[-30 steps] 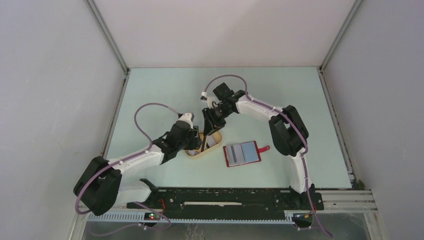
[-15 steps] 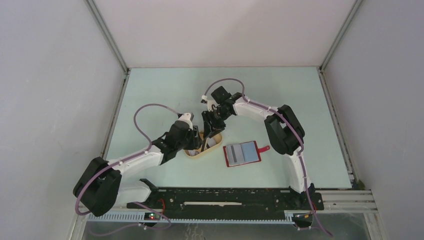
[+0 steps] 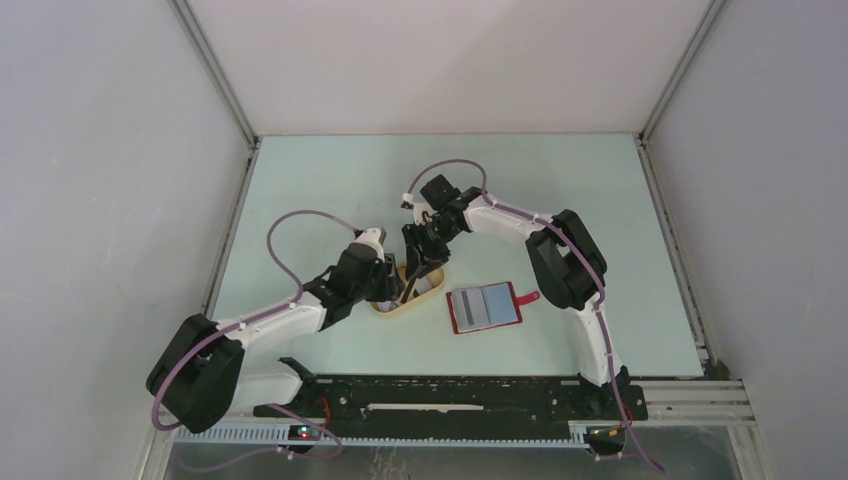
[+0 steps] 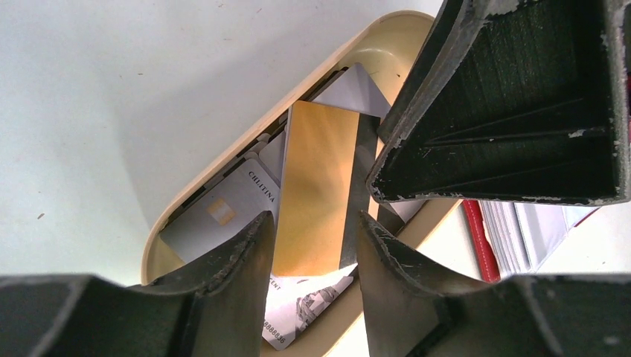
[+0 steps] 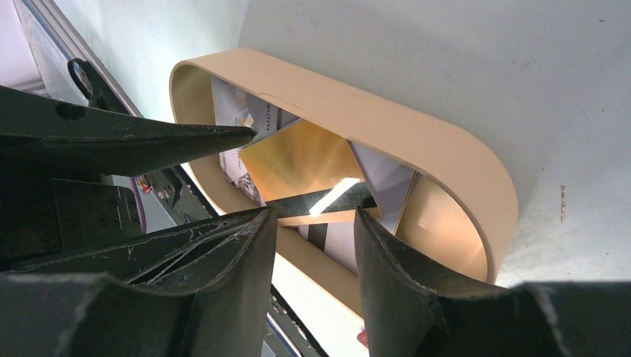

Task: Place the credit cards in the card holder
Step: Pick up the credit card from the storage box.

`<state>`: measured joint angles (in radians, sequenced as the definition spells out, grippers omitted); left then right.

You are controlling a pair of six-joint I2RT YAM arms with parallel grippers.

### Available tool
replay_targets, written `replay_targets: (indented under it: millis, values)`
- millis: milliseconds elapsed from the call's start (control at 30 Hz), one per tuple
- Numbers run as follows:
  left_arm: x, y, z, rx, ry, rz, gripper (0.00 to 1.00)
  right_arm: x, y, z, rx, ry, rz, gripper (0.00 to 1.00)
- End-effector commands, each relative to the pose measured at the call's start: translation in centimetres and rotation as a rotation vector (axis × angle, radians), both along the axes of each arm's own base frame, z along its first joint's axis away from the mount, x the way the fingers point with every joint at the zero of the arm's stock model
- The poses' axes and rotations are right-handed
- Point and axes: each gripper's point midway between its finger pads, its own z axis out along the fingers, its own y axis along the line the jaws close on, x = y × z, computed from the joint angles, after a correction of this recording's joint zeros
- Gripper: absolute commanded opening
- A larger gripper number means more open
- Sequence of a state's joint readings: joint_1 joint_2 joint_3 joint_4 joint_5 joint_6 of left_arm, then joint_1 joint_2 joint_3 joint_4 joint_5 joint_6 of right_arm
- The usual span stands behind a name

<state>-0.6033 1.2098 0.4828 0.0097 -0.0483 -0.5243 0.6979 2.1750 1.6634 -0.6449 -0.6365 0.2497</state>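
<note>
The credit cards lie in a beige oval tray (image 3: pixel 385 307). An orange-gold card (image 4: pixel 316 171) with a dark stripe stands tilted above a silvery-grey chip card (image 4: pixel 216 216) and a printed white card (image 4: pixel 305 305). My left gripper (image 4: pixel 314 219) reaches into the tray, part open across the orange-gold card's long edges. From the far side my right gripper (image 5: pixel 312 216) hovers open over that card's (image 5: pixel 298 160) striped end, and one of its fingers (image 4: pixel 506 111) shows in the left wrist view. The red card holder (image 3: pixel 485 307) lies open and flat just right of the tray.
The tray's tall beige rim (image 5: pixel 387 123) surrounds both sets of fingertips. The card holder's red edge (image 4: pixel 480 238) lies close past the tray's right side. Pale green tabletop (image 3: pixel 330 180) runs to grey walls on three sides.
My right arm has dipped slightly over the tray and its jaws have widened a little. My left jaws have narrowed a touch around the orange-gold card.
</note>
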Motion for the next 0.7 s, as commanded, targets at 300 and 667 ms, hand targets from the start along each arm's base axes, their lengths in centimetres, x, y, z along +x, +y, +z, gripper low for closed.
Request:
replay_targets:
  millis: [300,667]
  values:
    - [-1.2,0.8,-0.4,-0.019,0.048,0.022,0.55,0.0,-0.5,-2.4,-0.067,0.002,-0.001,0.49]
    - [-1.3,-0.4,0.6,-0.113,0.058,0.001,0.54,0.0,-0.8,-2.8,-0.070,0.017,0.001,0.47]
